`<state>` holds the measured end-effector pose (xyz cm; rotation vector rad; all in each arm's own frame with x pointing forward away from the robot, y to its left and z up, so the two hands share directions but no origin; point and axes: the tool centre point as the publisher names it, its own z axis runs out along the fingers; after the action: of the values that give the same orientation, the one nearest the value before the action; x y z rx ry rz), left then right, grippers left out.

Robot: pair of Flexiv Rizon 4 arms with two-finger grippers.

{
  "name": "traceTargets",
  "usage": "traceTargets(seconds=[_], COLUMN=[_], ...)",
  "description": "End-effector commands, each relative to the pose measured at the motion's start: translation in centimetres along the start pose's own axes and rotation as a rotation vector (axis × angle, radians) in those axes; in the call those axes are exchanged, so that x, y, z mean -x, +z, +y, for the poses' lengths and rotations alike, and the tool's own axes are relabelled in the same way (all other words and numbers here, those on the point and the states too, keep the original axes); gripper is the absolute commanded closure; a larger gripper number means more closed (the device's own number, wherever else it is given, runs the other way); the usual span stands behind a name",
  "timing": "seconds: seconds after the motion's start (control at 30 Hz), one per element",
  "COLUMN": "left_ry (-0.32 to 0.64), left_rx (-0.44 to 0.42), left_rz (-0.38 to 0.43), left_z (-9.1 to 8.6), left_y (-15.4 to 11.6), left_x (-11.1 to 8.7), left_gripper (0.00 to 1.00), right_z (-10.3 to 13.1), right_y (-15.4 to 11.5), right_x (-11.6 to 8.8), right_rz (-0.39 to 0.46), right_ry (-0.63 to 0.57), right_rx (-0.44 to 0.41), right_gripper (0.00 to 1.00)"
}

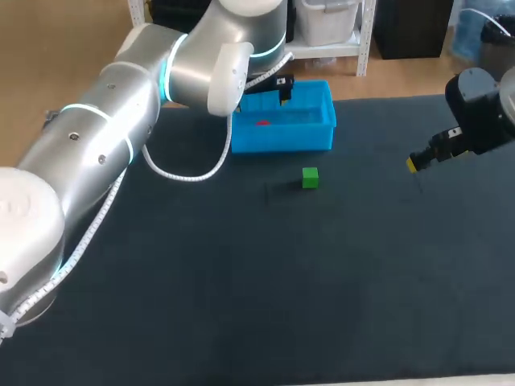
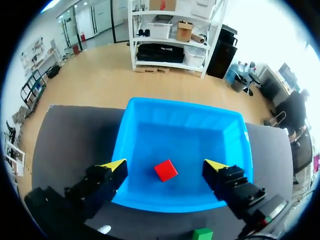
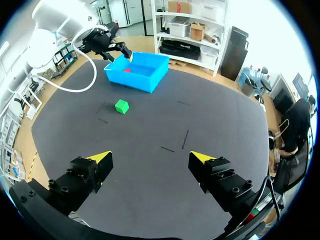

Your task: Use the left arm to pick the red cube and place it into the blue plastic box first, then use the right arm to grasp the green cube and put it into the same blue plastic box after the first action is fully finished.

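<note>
- bench [image 1: 322, 281]: dark mat, carries the box and the loose cube. Both cubes and both arms show in the head view.
- left arm [image 1: 121, 112]: comes in from the left and reaches far over to the box at the back, wrist bent down above it.
- right arm [image 1: 483, 104]: parked at the right edge, well apart from the box and not near anything.
- blue plastic box [image 1: 282, 138]: upright at the back of the bench, open top.
- left end effector [image 2: 166, 163]: fingers spread wide, holding nothing. It hangs above the box's near wall with the red cube lying loose below the gap.
- right end effector [image 3: 151, 156]: fingers spread and empty, over bare mat with the green cube far ahead.
- green cube [image 1: 310, 178]: on the bench just in front of the box, untouched.
- red cube [image 2: 165, 171]: on the box floor, tilted a bit, touching neither finger.
- step, my read: first placement looks done. Lift the left arm straight up and pull it clear of the box wall before the right arm starts. The right arm should then come down on the green cube from above, fingers either side of it.
</note>
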<state>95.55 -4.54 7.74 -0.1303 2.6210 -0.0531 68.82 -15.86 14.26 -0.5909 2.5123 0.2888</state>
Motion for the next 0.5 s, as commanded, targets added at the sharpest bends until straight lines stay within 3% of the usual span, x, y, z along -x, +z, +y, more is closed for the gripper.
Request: traceTargets(seconds=[0.03, 0.5], left_ry=[0.023, 0.096], left_rx=[-0.016, -0.146], left_rz=[0.193, 0.156], left_z=[-0.1, 3.3], left_y=[-0.9, -7.8], left_x=[0.9, -1.3], left_gripper=[0.0, 0.0], right_z=[0.0, 0.0], right_y=[0.0, 0.0], right_x=[0.0, 0.0], right_rz=[-0.001, -0.001], right_ry=[0.0, 0.0], right_rx=[-0.001, -0.001], right_gripper=[0.0, 0.0])
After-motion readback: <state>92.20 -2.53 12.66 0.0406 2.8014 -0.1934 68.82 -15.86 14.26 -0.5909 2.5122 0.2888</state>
